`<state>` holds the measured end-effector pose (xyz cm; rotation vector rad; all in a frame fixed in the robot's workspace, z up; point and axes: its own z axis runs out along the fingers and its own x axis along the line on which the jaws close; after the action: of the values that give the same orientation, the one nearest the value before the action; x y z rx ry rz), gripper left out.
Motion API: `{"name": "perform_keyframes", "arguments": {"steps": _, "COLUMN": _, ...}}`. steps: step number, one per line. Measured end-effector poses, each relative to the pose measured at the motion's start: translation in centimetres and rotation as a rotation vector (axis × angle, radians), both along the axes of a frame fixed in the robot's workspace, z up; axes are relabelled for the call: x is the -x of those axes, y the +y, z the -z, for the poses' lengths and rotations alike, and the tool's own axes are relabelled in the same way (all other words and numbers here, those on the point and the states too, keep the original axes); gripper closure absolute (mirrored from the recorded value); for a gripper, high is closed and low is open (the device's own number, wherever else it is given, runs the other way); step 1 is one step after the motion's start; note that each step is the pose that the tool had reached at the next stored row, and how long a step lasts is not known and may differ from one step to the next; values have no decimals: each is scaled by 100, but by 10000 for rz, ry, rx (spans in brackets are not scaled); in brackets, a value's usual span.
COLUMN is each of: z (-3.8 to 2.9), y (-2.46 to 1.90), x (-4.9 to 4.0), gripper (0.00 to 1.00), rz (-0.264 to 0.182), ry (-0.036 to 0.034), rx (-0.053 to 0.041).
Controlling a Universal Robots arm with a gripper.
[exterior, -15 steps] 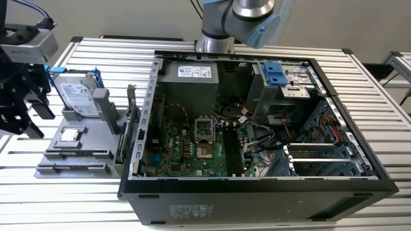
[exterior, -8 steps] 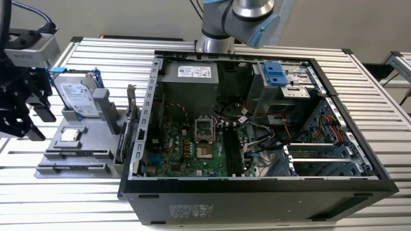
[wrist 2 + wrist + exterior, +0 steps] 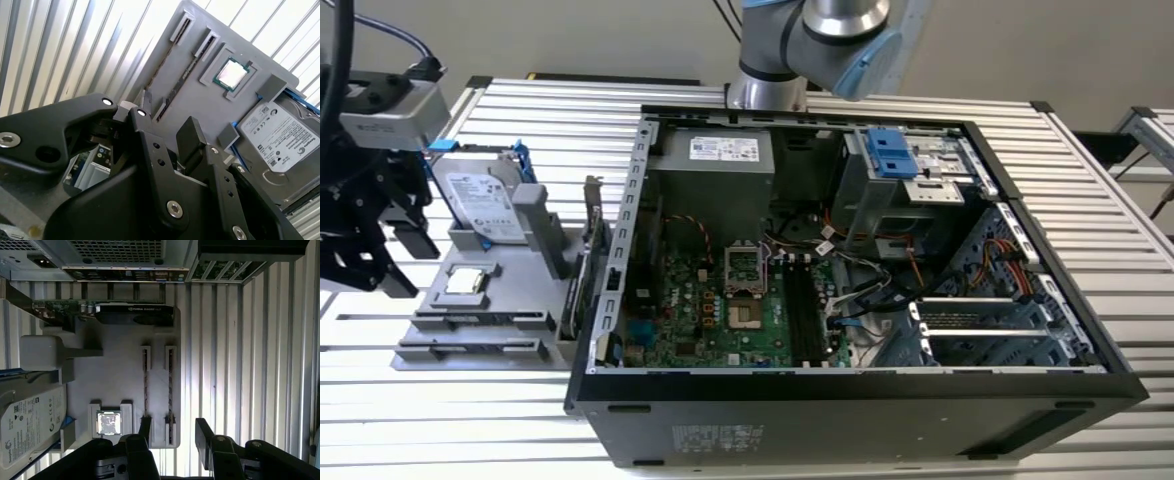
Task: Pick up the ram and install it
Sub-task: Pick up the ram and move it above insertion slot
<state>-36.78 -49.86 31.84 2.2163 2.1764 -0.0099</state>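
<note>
The gripper [image 3: 175,434] is held spread and empty above the counter [image 3: 250,365], and nothing is gripped between its fingers [image 3: 204,431]. Just below it a grey tray [image 3: 115,370] is seen, in which two thin sticks are stood on edge in end holders. The ram [image 3: 170,390] is taken to be the stick that lies in line with the gap between the fingers in the first wrist view. The other stick [image 3: 145,385] is set parallel to it, just beside it, on the side toward the processor [image 3: 108,422]. The fingers are not yet lowered on either side of the ram; no contact is seen. Beyond the processor, farther from the gripper, the hard drive [image 3: 30,425] is propped in the same tray. The open case [image 3: 854,400] is placed past the tray, well apart from the gripper, and the black slots [image 3: 807,310] on its motherboard [image 3: 694,300] appear unfilled.

The ram is judged to be light, stiff and thin, and fragile where chips and edge contacts are exposed. It is best taken by its two flat faces near the middle of the upper edge, so that it can be lifted level out of the holders without being twisted. The smooth faces could slip under a weak grip, while damage could be done by bending or by a hard squeeze on the chips.
</note>
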Motion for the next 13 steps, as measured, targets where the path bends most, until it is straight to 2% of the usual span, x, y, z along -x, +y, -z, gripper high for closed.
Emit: {"name": "perform_keyframes", "arguments": {"steps": 13, "z": 100, "y": 0, "x": 0, "gripper": 0, "rz": 0, "ry": -1, "rx": 118}}
